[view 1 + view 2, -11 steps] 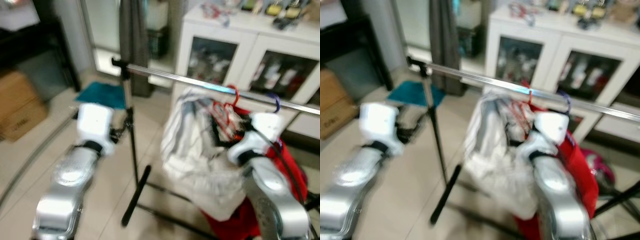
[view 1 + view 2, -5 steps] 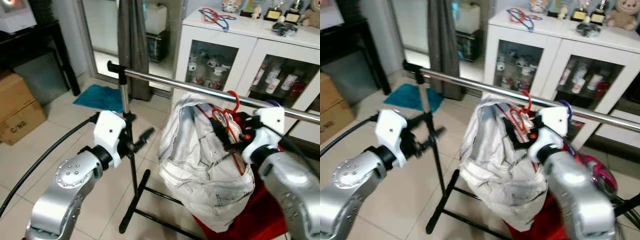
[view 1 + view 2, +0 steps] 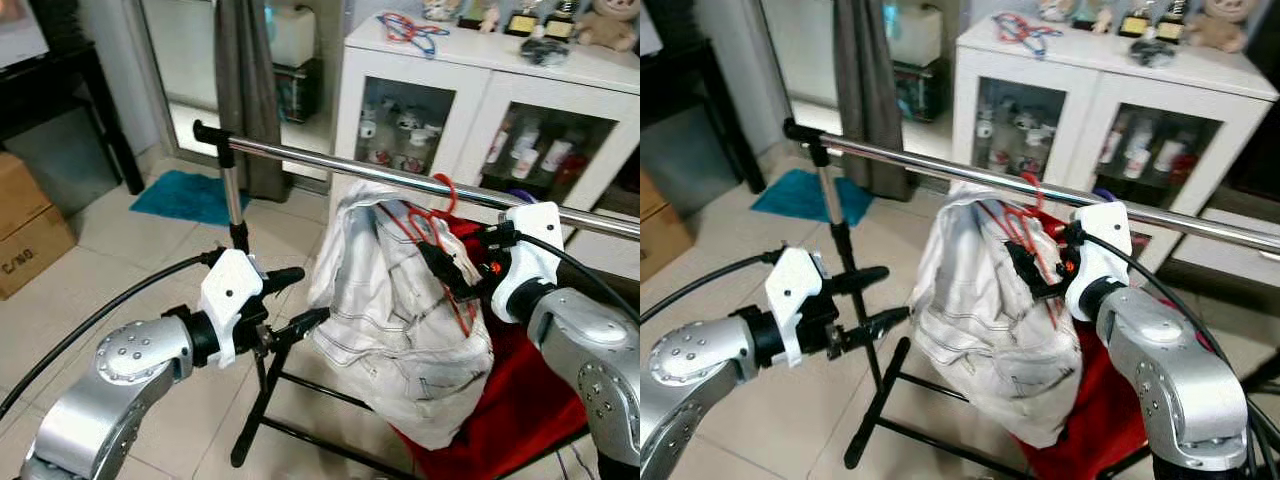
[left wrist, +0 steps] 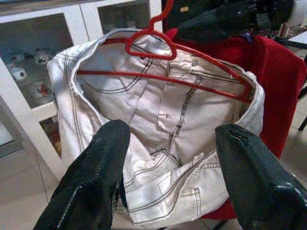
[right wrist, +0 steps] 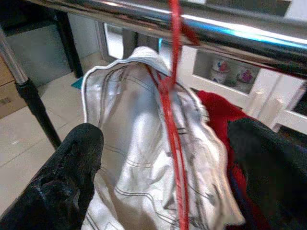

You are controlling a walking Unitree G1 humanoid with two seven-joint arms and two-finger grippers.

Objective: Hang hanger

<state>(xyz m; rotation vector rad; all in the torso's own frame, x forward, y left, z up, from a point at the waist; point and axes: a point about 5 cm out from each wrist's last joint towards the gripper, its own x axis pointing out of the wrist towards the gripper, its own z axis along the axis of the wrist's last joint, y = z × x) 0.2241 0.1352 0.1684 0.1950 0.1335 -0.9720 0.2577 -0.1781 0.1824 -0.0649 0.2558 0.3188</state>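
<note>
A red wire hanger (image 3: 432,214) carries a white stitched garment (image 3: 380,310), and its hook sits over the chrome rail (image 3: 330,165) of a clothes rack. My right gripper (image 3: 458,262) is at the hanger's neck just under the rail. In the right wrist view its fingers (image 5: 72,177) stand wide apart, open, with the red wire (image 5: 173,120) between them and untouched. My left gripper (image 3: 295,298) is open at the garment's lower left edge, level with the rack's pole. The left wrist view looks between its fingers (image 4: 91,182) at the garment hanging on the hanger (image 4: 158,48).
A red garment (image 3: 530,400) hangs behind the white one. The rack's upright pole (image 3: 235,210) and black floor foot (image 3: 255,420) are beside my left arm. A white glass-door cabinet (image 3: 450,60) stands behind the rail. A cardboard box (image 3: 30,230) and teal mat (image 3: 180,195) lie left.
The blurred view has settled and shifted. My left gripper has come lower and closer to the garment's edge. The right gripper stays by the hanger's neck, and the hook stays on the rail.
</note>
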